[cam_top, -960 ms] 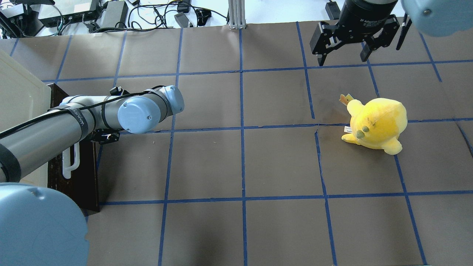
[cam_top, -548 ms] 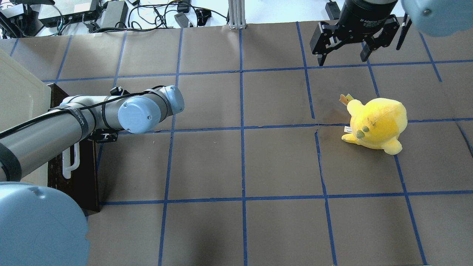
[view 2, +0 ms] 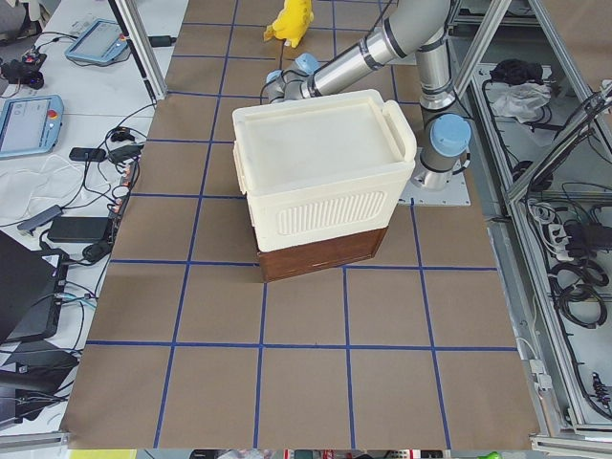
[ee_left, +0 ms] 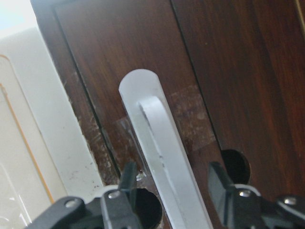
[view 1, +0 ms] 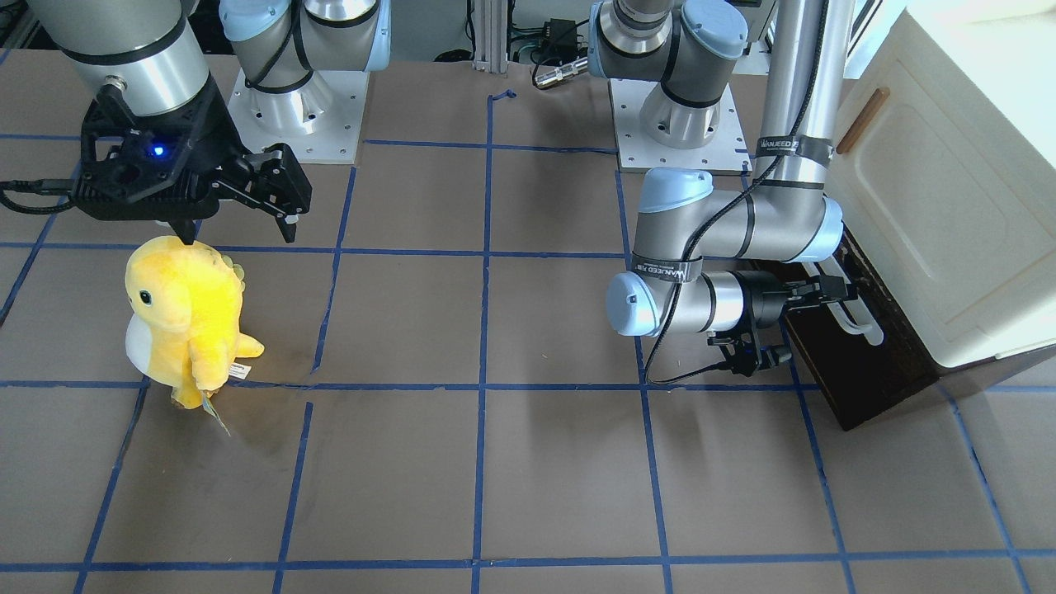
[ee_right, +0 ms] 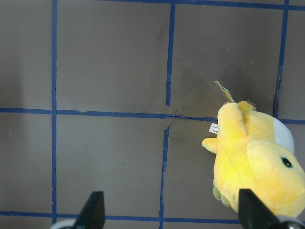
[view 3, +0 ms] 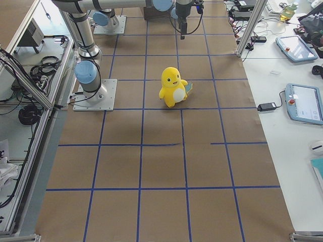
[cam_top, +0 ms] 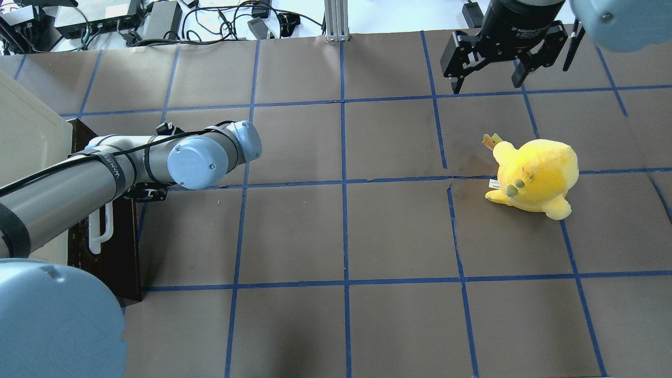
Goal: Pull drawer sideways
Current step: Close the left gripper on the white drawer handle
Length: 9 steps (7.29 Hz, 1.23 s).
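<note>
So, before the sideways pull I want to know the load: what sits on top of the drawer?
The cream cabinet stands directly over the drawer, covering its whole top. The drawer's inside is hidden; only its dark front and white handle show.

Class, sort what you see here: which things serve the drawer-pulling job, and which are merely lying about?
Job in hand: drawer; its white bar handle; left gripper, half open and closing, straddling that handle.

Lying about: yellow plush toy; cream cabinet door; right gripper, open, holding nothing.
</note>
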Motion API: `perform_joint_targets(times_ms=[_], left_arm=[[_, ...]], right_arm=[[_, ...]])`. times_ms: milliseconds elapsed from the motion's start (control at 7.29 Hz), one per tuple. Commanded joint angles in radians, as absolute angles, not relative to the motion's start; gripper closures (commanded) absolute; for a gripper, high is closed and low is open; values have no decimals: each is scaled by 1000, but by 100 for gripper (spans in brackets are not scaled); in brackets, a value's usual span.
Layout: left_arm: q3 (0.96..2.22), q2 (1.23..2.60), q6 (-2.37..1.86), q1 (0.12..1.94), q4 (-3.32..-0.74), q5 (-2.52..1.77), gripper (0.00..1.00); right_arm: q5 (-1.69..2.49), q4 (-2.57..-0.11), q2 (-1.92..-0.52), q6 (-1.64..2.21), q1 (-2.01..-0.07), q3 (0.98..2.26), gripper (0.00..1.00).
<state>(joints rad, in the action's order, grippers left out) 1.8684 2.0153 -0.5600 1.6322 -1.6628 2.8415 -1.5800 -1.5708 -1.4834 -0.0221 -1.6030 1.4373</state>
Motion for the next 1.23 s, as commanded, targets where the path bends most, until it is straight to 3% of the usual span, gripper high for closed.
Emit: perform_joint_targets(times_ms=[0,960,1097], left_arm=[[1868,2014,-561,1632,-1663,2841,51],[1868,2016,-566,1632,-1661,2836,58],[1868,2016,-566,1632,-1660,2835,69]], right_arm=[[-1580,-1571,-1483,-21,-1603,1437,0],[-1580,-1571,-1483,-21,-1603,1437,0],[-1580,-1571,-1483,-23,-1603,1437,0]])
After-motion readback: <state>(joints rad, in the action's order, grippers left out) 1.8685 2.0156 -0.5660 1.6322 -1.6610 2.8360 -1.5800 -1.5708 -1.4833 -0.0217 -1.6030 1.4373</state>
